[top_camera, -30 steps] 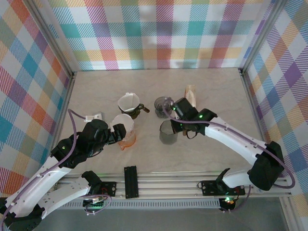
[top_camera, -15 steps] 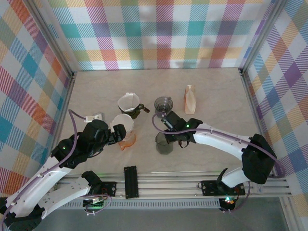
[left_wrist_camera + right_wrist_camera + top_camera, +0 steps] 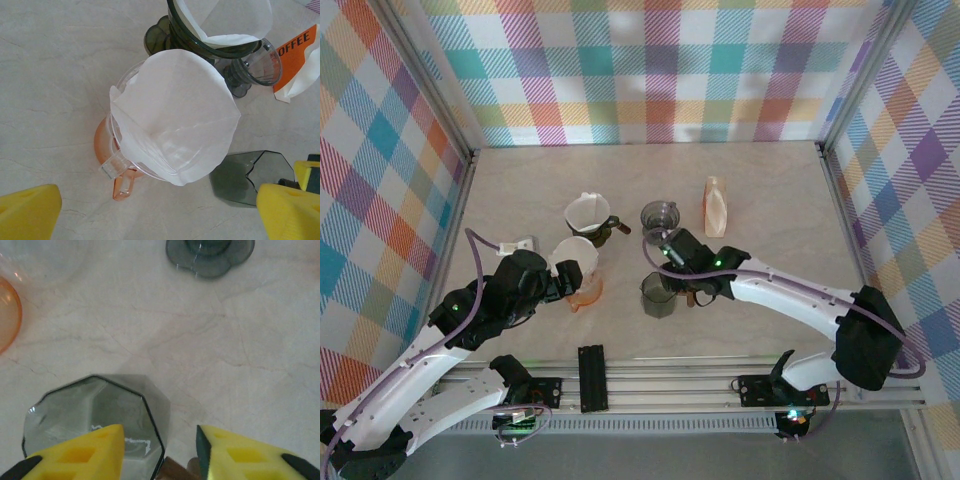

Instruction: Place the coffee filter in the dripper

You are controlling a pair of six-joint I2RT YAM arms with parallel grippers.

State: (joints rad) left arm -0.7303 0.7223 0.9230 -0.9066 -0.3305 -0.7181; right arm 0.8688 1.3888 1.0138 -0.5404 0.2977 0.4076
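Coffee filter (image 3: pixel 175 115) sits open inside the clear dripper (image 3: pixel 117 172), left of centre. Left gripper (image 3: pixel 160 210) hangs spread above it, holding nothing: seating judged complete. Right gripper (image 3: pixel 160 455), fingers apart, straddles 1 grey cup (image 3: pixel 90 415) just right.

Both arms stretch forward and inward, the left tool (image 3: pixel 158 206) spread wide, the right tool (image 3: pixel 159 436) partly parted.

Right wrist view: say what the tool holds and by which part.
Nothing is clamped: the right tool stands open astride the rim of the grey cup, one finger clear.
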